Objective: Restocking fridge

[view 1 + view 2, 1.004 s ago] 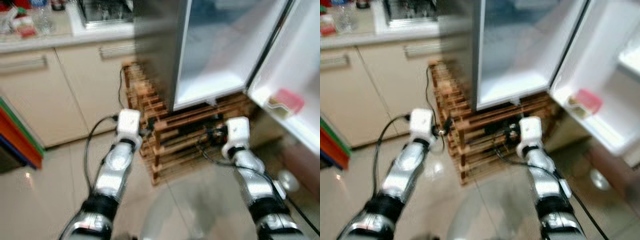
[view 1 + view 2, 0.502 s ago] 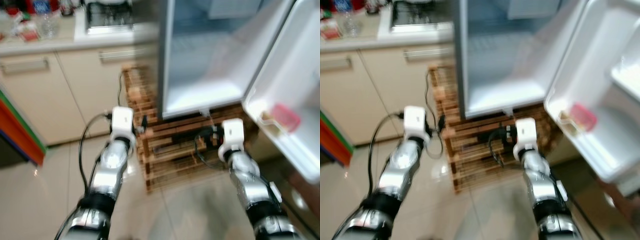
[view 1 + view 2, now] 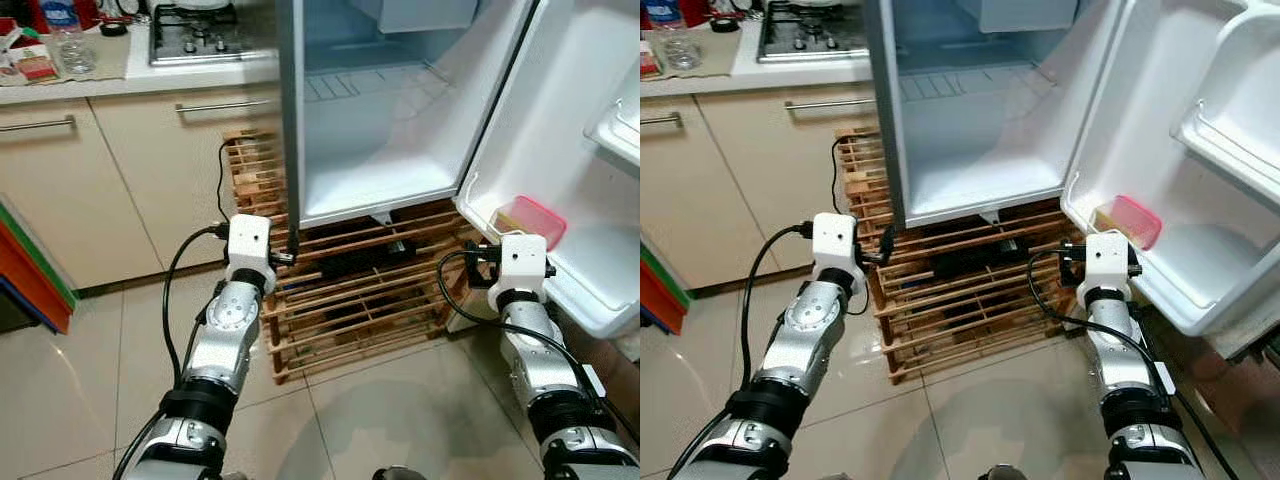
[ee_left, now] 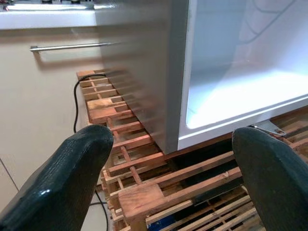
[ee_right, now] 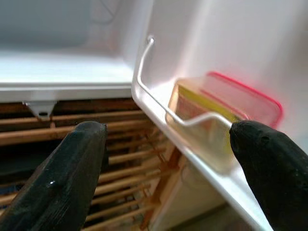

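Fridge door shelf (image 3: 600,300): pink-lidded container (image 3: 530,218).

2 silver arms w/ black elbow bands, white boxy wrist blocks, black cables, rounded matte black fingers (image 4: 62,185)

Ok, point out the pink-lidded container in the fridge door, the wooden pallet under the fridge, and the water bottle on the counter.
pink-lidded container (image 3: 533,217), left eye view, on its pink lid.
wooden pallet (image 3: 350,312), left eye view, on a front slat.
water bottle (image 3: 70,45), left eye view, on its clear body.
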Controlling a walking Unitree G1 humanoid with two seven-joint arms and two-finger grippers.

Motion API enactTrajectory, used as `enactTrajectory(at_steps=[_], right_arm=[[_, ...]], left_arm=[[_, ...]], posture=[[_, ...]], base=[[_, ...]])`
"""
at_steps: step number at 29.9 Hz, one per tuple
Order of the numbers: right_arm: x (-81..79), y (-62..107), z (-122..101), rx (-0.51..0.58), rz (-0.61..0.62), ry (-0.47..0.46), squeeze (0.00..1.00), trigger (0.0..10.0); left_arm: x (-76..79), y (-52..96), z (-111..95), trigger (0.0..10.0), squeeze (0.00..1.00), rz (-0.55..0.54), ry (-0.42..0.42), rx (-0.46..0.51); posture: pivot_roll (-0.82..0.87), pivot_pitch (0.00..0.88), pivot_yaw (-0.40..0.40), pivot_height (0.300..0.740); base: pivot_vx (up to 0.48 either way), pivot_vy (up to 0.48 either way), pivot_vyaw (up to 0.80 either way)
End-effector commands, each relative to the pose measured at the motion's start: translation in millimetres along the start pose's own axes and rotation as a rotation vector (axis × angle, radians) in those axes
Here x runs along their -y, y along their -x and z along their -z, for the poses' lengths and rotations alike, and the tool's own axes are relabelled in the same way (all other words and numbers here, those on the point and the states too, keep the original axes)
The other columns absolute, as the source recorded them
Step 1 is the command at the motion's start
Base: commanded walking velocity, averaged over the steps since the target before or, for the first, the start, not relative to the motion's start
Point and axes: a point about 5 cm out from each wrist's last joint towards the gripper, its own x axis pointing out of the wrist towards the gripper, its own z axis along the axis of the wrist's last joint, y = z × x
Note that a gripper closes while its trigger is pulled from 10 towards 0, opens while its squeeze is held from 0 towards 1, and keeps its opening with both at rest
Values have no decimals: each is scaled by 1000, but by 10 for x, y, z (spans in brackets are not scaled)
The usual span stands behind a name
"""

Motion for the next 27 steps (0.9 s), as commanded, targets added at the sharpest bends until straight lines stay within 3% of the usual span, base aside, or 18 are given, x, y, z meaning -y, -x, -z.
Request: enactTrajectory(at_steps=[1, 3, 7, 13, 27], right_arm=[[61, -20, -26, 12, 25, 5, 31, 10000], [44, -17, -23, 13, 17, 0, 31, 10000], [-135, 43, -26, 45, -91, -4, 31, 10000], [175, 58, 115, -25, 93, 39, 31, 10000], [428, 38, 178, -74, 184, 78, 31, 10000]], left_arm=[[37, 8, 27, 10000, 0, 10, 1, -10], [35, 8, 27, 10000, 0, 10, 1, -10], [29, 10, 29, 10000, 0, 10, 2, -11], [10, 13, 44, 10000, 0, 8, -1, -17], [5, -1, 40, 10000, 0, 13, -9, -18]], posture=[[-57, 0, -10, 730], [-57, 0, -9, 730], [-55, 0, -9, 730], [-57, 0, -5, 730], [-54, 0, 0, 730]], base=[[0, 0, 0], [0, 0, 0], [0, 0, 0], [0, 0, 0], [0, 0, 0]])
